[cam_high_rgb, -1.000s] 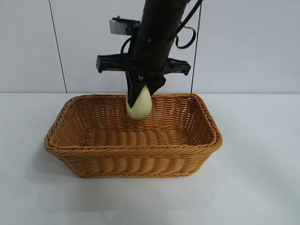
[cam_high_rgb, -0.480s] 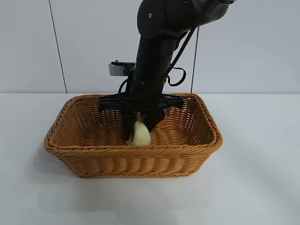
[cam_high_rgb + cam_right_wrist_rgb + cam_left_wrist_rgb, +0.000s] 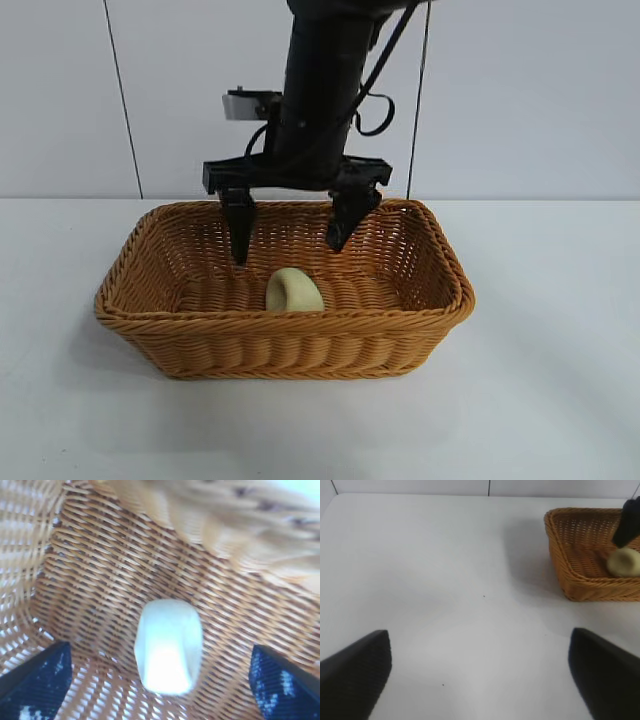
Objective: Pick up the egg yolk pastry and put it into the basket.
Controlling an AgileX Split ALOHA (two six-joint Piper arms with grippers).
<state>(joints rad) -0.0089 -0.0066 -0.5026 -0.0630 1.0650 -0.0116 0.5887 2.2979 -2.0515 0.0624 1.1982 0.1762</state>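
The white table (image 3: 560,380) carries the basket (image 3: 285,345). Above the basket hangs the right gripper (image 3: 290,235), fingers spread wide and empty. The left gripper (image 3: 480,675) sits apart over bare table, fingers open. The egg yolk pastry (image 3: 293,291) lies on the basket floor.

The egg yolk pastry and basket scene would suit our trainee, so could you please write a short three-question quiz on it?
1. True or false: the egg yolk pastry lies inside the basket.
2. The right gripper is: A) shut on the pastry, B) open above the pastry, C) outside the basket's outline.
3. Fill in: the left gripper hangs over the bare ____, beside the basket.

Key: 1 true; 2 B; 3 table.
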